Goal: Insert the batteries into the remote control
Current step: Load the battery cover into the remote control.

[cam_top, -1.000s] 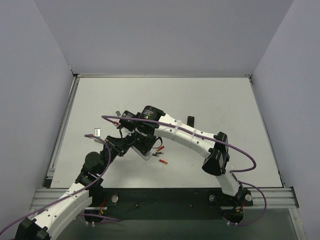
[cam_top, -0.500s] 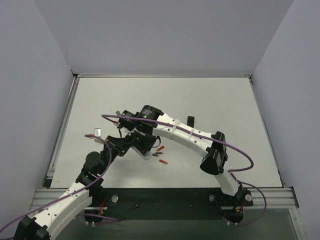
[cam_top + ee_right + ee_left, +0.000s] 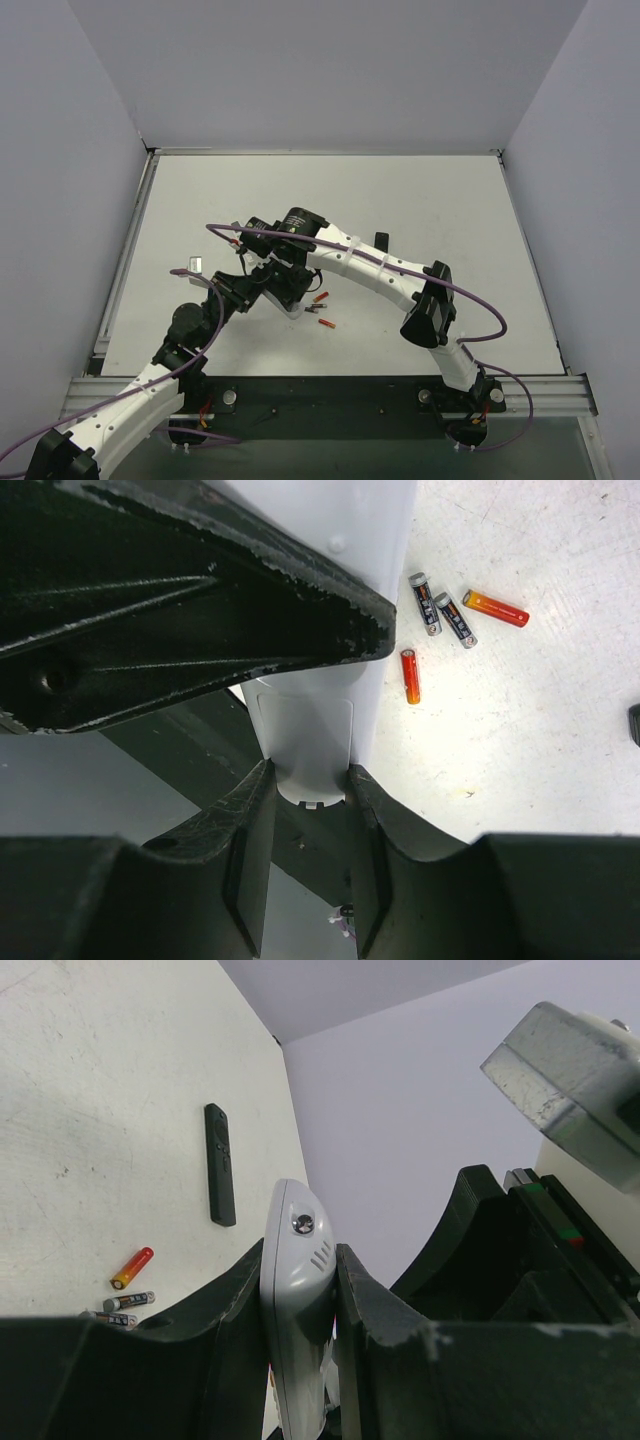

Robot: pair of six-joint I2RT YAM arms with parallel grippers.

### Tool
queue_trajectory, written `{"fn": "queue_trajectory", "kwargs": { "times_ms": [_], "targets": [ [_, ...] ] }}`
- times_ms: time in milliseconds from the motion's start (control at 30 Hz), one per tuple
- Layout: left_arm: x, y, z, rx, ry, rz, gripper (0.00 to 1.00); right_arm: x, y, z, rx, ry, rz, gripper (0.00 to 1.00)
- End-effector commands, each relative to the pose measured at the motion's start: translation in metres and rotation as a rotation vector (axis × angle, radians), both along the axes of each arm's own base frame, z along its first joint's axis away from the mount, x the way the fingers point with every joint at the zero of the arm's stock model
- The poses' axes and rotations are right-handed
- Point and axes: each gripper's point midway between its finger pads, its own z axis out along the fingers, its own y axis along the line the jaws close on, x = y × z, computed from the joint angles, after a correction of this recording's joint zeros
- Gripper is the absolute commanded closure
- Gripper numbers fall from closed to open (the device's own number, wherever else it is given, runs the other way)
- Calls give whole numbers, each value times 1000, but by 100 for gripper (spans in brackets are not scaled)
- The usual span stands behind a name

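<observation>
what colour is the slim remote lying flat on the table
The slim remote is black; it shows best in the left wrist view.

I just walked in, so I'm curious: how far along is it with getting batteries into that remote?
Early. Done: the white remote is off the table. In hand: both arms' jaws clamp it, back cover seemingly still on. Left: four cells lie loose on the table, none loaded.
</observation>
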Motion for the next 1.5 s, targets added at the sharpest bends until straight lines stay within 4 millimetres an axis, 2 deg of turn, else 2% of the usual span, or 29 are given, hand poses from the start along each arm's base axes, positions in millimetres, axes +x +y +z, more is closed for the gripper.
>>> {"fn": "queue_trajectory", "kwargs": {
  "times_ms": [0,300,700,1167,1333,1467],
  "targets": [
    [-15,-5,-17,-26,-6,-60,100,8,5,2,35,-20,-18,87],
    [-16,-3,-13,-61,-5,-52,100,9,1,2,29,-35,-7,80],
    [-11,6,-26,-75,52,5,100,6,-1,4,34,-27,-1,73],
    [-10,6,-28,-69,61,10,100,4,-2,10,45,-20,7,63],
    [-10,7,-29,-69,64,15,100,6,-3,17,57,-39,0,57],
    [-10,8,-31,-73,73,21,100,9,-3,30,88,-66,-11,48]
  ]
}}
